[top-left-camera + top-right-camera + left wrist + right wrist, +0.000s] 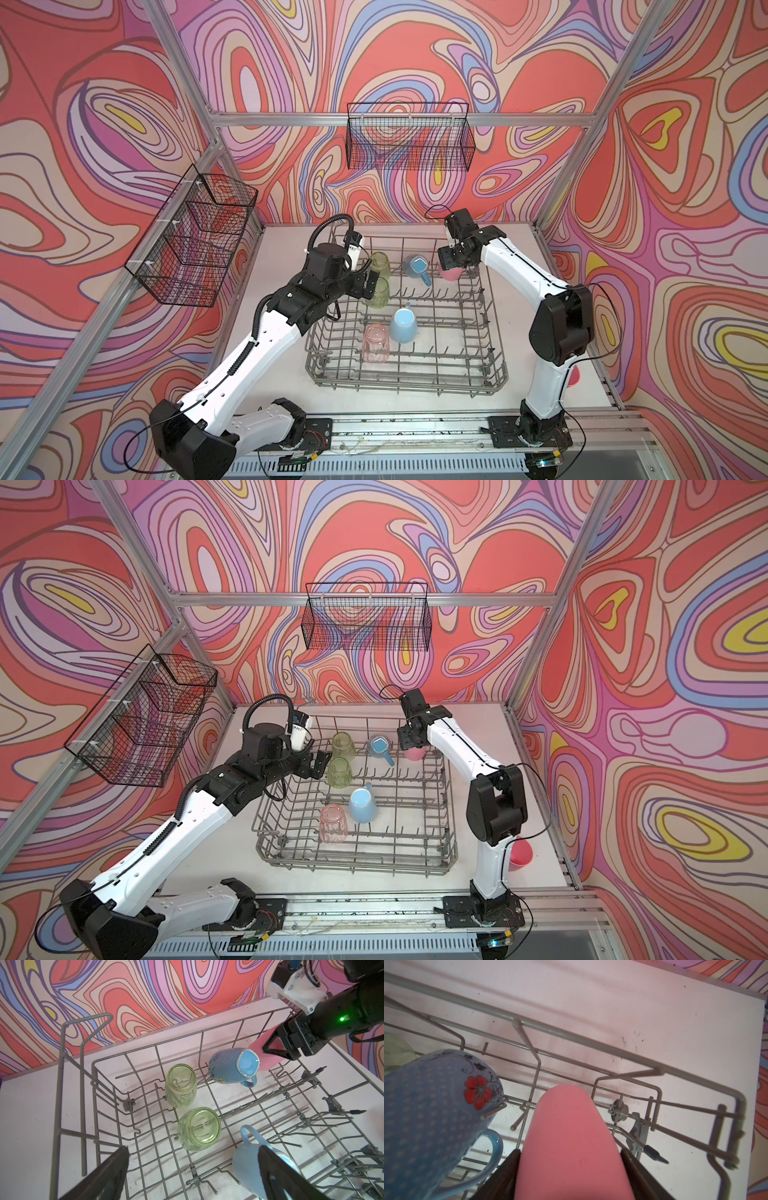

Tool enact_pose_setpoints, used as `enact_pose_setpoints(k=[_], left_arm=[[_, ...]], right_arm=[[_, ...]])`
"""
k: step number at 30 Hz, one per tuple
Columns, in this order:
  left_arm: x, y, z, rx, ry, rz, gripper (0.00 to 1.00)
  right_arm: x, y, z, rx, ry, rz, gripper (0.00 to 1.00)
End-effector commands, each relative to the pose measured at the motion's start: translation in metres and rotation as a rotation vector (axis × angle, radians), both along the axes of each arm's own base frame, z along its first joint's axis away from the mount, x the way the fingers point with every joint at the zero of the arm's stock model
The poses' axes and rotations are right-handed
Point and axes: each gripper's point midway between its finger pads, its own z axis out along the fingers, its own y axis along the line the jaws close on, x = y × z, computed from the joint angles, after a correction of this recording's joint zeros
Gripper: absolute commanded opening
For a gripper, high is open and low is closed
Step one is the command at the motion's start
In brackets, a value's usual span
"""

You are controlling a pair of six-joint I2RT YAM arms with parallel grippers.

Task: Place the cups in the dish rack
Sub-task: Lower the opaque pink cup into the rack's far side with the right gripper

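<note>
Obs., hidden or unclear items first:
- Second opaque pink cup (520, 854) sits on the white table (536, 771) outside the rack, at the right arm's base. The arm's upright link covers its left side.
- Held opaque pink cup (571, 1136): its lower end is cut off in the right wrist view. In both top views the gripper body hides most of it. Cannot tell whether it touches the tines.
- Plain blue mug (247, 1163): partly behind a left fingertip (270, 1165) in the left wrist view.

Grippers:
- Right gripper (571, 1155): fingers clamped on either side of the pink cup, over the far right corner of the grey wire dish rack (494, 374).
- Left gripper (368, 280): fingers spread wide, holding nothing, just beside the two tumblers.

Cups in rack:
- Two yellow-green tumblers (180, 1084) (199, 1128), base up, one behind the other on the left side.
- Dotted blue mug (230, 1066) (red flower on its side) tilted, base facing up, just beside the held cup.
- Translucent pink tumbler (375, 343), base up, near the front, next to the plain mug.
</note>
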Motion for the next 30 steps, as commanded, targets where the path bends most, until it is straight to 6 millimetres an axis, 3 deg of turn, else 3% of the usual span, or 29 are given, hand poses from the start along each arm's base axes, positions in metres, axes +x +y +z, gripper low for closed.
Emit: enact_pose_setpoints(k=[1,8,20,24,30], left_arm=[[-0.004,-0.002,0.007,-0.028,-0.017,-0.012,0.98],[-0.005,-0.002,0.011,-0.036,-0.024,-0.016,0.98],[-0.003,0.000,0.007,-0.023,-0.027,-0.002,0.99],[0.000,0.002,-0.002,0.005,-0.002,0.009,0.99],[-0.001,0.005,0.003,0.006,-0.033,0.012,1.00]], right_arm=[[0.002,0.009,-0.013,-0.020,0.027,0.018,0.53],[0.002,0.020,-0.028,-0.029,0.052,0.041,0.59],[0.001,0.022,-0.024,-0.038,0.034,0.063,0.74],[0.001,0.020,-0.015,-0.034,-0.007,0.063,0.80],[0.004,0.021,0.008,-0.015,-0.061,0.063,0.89]])
